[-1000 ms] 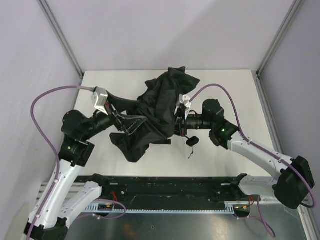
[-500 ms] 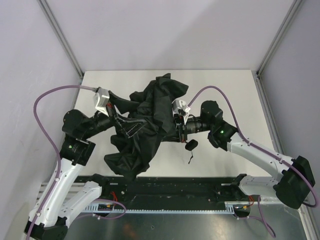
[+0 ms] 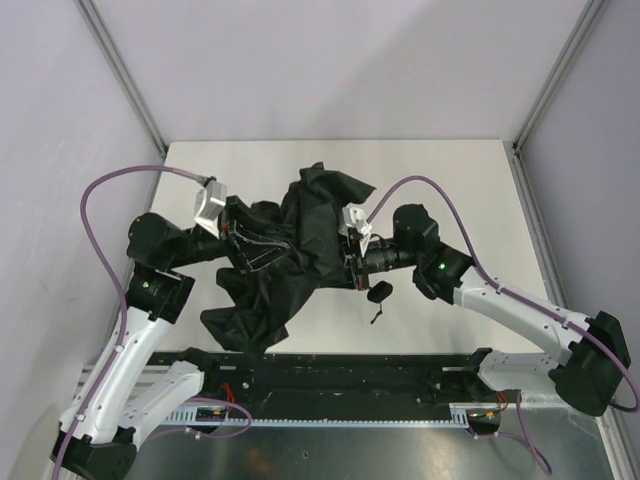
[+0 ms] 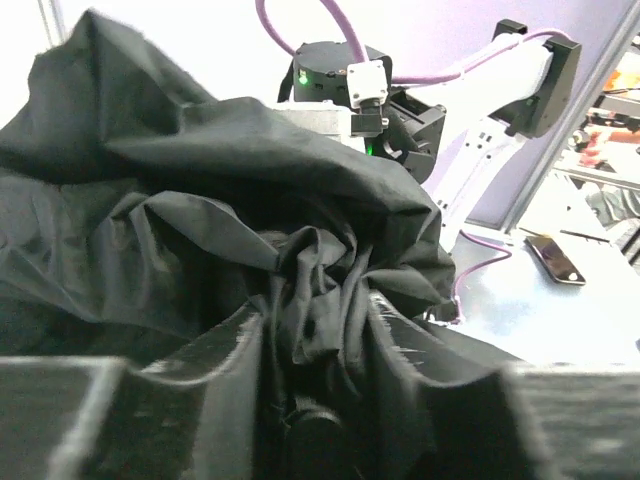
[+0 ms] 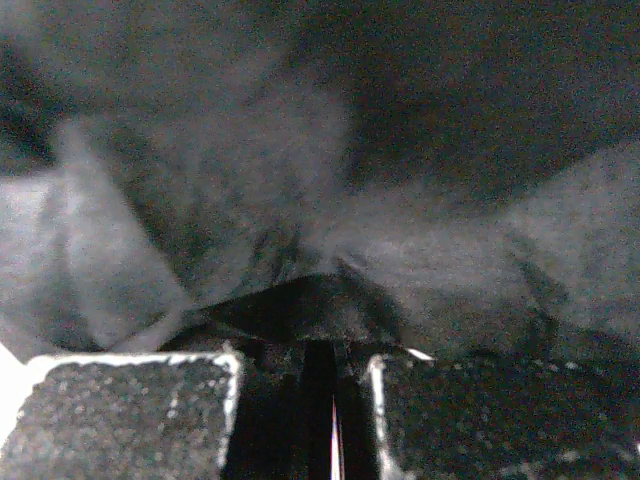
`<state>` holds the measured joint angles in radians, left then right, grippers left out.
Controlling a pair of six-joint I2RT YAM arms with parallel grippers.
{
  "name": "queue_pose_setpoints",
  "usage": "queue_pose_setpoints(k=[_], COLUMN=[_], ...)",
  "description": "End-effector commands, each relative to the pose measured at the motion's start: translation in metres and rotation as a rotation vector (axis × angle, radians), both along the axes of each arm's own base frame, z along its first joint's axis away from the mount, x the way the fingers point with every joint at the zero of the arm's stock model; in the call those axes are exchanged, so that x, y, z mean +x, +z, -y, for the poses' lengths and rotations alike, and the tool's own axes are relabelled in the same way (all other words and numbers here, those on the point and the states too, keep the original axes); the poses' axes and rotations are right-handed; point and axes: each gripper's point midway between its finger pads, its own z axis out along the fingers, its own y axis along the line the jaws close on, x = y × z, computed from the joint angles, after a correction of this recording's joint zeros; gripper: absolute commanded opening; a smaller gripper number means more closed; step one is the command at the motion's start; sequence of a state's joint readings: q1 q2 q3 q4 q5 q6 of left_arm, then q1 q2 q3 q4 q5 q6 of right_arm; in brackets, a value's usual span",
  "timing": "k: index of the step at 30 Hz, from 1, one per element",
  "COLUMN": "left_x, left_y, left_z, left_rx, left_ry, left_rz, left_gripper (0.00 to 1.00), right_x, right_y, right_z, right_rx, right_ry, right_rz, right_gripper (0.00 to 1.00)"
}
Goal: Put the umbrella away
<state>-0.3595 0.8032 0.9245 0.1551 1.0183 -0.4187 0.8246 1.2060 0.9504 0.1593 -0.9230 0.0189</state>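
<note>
The umbrella (image 3: 300,250) is held half collapsed above the middle of the table, its black canopy crumpled in folds. Its small knob handle (image 3: 381,291) and wrist strap (image 3: 374,316) hang out at the right. My left gripper (image 3: 250,250) reaches into the canopy from the left. In the left wrist view its fingers (image 4: 215,370) stand close on either side of a bunch of the canopy (image 4: 250,180). My right gripper (image 3: 350,262) is pressed into the canopy's right edge. In the right wrist view its jaws (image 5: 318,365) are nearly together under dark fabric (image 5: 300,200), with something thin between them.
The white table (image 3: 470,190) is boxed in by grey walls with metal corner posts (image 3: 120,70). A black rail (image 3: 330,375) runs along the near edge between the arm bases. The right arm (image 4: 480,120) shows behind the canopy in the left wrist view.
My left gripper has pushed further into the canopy and closed from wide open onto a bunch of fabric. The canopy's lower flap has dropped toward the near left. The right gripper has shifted slightly left.
</note>
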Motion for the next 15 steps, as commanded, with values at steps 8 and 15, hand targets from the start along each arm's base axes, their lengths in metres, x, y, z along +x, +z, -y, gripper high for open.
queue_pose_setpoints(k=[8, 15], left_x=[0.006, 0.017], left_y=[-0.013, -0.014], left_z=[-0.005, -0.006], left_rx=[0.062, 0.077], left_ry=[-0.029, -0.015], left_rz=[0.157, 0.191], left_gripper=[0.00, 0.00], right_x=[0.035, 0.056], right_y=[0.049, -0.006], right_z=[0.009, 0.079], right_rx=[0.067, -0.049], right_ry=[-0.322, -0.604], right_rz=[0.194, 0.032], right_gripper=[0.43, 0.77])
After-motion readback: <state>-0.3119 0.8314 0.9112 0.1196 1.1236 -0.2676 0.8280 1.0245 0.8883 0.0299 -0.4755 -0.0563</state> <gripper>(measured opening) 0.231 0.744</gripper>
